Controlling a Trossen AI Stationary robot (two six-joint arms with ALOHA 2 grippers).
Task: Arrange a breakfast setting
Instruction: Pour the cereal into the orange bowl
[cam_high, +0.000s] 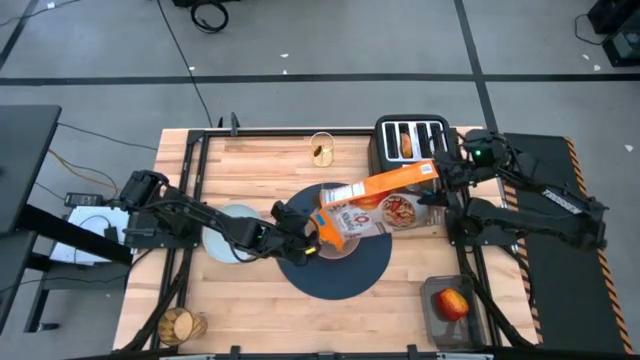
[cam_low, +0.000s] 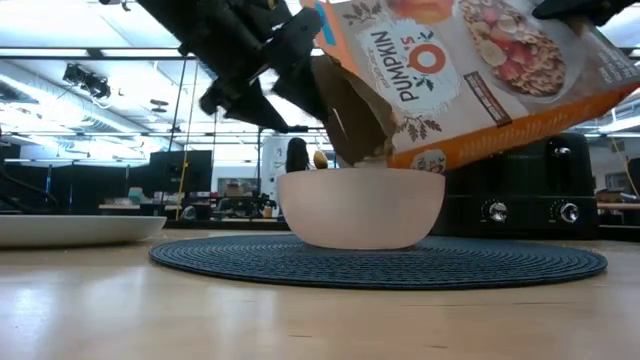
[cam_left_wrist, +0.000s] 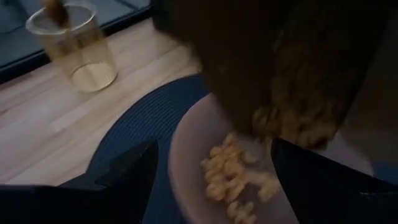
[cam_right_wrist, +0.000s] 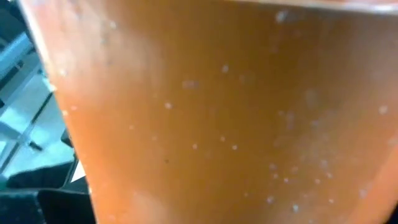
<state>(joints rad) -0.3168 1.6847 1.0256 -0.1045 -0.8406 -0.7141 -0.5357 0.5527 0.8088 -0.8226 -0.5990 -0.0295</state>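
The orange cereal box (cam_high: 385, 195) hangs tilted over the pinkish bowl (cam_low: 360, 205), open end lowest. The bowl stands on the navy placemat (cam_high: 350, 280). A brown inner bag (cam_left_wrist: 280, 74) sticks out of the box, and cereal (cam_left_wrist: 233, 177) lies in the bowl beneath it. My left gripper (cam_high: 303, 238) is open beside the box's open end and my right gripper (cam_high: 442, 178) holds its raised bottom end. The pale plate (cam_high: 228, 245) rests on the table left of the mat. The amber tumbler (cam_left_wrist: 78, 53) stands farther back with the gold spoon (cam_left_wrist: 55, 9) in it. My left gripper's two fingers are open and empty, next to the box's open top end (cam_low: 325, 60). They come from the table's left, slanting down. That end hangs just over the bowl, clear of it. My right gripper holds the box's closed bottom end (cam_high: 428, 172), coming from the table's right. The orange wall (cam_right_wrist: 217, 112) fills its wrist view and hides the fingers, so the kind of hold does not show. The box is lifted clear, this end the higher.
The black toaster (cam_high: 410, 140) stands at the far right with a bagel (cam_high: 407, 145) in one slot. A red apple (cam_high: 452, 303) lies in a dark tray at the near right. A round clear container (cam_high: 180, 325) sits at the near left corner.
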